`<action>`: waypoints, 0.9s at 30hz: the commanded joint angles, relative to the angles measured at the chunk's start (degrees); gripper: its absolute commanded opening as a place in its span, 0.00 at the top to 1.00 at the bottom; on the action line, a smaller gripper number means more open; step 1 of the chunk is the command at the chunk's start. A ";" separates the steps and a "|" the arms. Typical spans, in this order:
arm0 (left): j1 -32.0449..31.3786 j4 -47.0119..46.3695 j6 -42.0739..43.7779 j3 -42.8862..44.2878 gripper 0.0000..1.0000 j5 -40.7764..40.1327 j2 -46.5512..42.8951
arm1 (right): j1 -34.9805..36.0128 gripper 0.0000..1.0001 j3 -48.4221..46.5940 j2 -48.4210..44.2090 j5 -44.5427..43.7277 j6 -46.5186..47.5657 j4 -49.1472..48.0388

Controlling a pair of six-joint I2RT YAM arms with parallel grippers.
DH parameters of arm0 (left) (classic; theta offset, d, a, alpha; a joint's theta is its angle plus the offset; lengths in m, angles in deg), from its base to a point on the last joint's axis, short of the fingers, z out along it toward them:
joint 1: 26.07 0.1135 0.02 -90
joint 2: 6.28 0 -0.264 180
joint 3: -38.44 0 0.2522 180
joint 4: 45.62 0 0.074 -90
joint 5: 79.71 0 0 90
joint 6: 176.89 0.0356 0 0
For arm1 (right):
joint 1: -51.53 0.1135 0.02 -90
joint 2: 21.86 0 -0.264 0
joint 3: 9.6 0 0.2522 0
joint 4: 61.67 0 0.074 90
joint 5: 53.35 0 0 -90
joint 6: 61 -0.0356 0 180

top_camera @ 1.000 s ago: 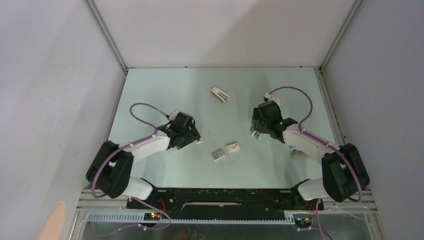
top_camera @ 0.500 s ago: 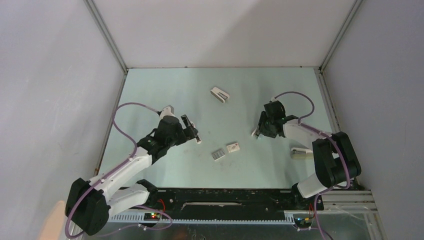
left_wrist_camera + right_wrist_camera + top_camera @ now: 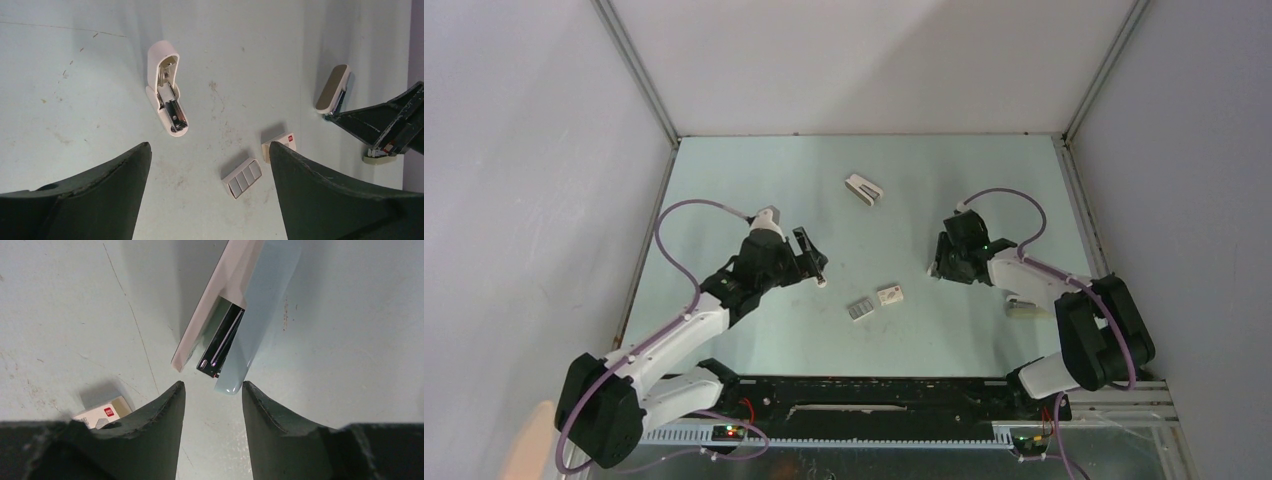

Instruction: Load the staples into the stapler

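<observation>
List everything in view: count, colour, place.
stapler: 1, pale grey-green and white, table right, at the right gripper's tips
wedge stapler: 1, white, open, far centre
long stapler: 1, cream, near right, by the right arm
staples: 1 block, grey, near centre
box: 1, white with red mark, beside the staples
table: 1, pale green
left gripper: 1, black, open, centre left, nothing held
right gripper: 1, black, at the stapler's end; grip unclear

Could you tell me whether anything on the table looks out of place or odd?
Yes: the white wedge stapler lies sprung open at the far side, its metal channel exposed. The pale grey-green stapler by the right gripper also gapes, showing its magazine.
</observation>
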 commanded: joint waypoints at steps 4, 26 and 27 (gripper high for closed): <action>-0.46 -2.53 1.57 0.66 0.09 1.75 -0.32 | 1.50 0.53 0.24 3.29 -3.88 1.57 -1.46; -4.71 -6.49 1.68 4.65 0.09 6.35 4.17 | 9.94 1.00 -2.76 -0.17 -7.67 6.87 -2.60; -5.06 -7.12 1.31 4.91 0.09 7.44 4.96 | 10.93 1.00 -3.01 -0.87 -7.76 7.08 -2.81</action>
